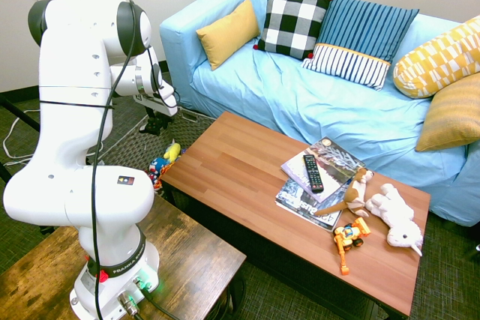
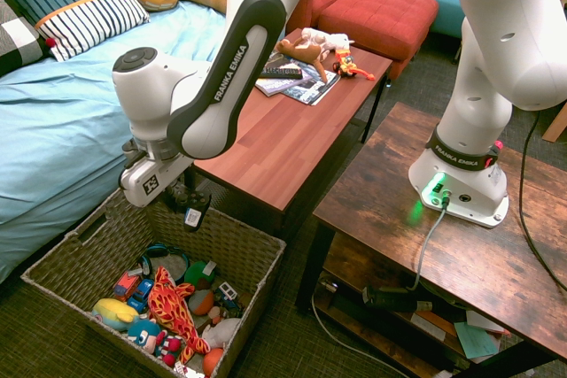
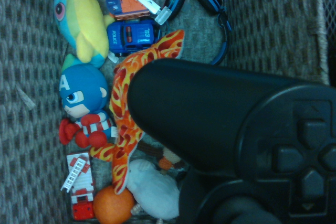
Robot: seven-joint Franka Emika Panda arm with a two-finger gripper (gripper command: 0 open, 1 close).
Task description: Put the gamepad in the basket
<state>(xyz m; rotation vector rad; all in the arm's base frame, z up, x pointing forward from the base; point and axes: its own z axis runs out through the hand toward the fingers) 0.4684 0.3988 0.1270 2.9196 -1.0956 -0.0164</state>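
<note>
The black gamepad (image 2: pixel 198 202) hangs in my gripper (image 2: pixel 182 196), which is shut on it, just above the far rim of the basket (image 2: pixel 259 252). The basket is a large woven brown one on the floor between the sofa and the coffee table. It holds several toys: a plush with flame print (image 2: pixel 170 305), toy cars, blue headphones and an orange ball. In the wrist view the gamepad (image 3: pixel 231 129) fills the lower right, d-pad showing, with the basket's toys and woven wall (image 3: pixel 26 77) below it. From the first exterior view the gripper (image 1: pixel 154 119) is over the toys beside the table end.
The long wooden coffee table (image 2: pixel 275 143) runs right beside the basket; magazines, a slim black remote (image 1: pixel 313 172), plush animals and a toy digger lie at its far end. A blue sofa (image 1: pixel 300 103) with cushions is on the basket's other side.
</note>
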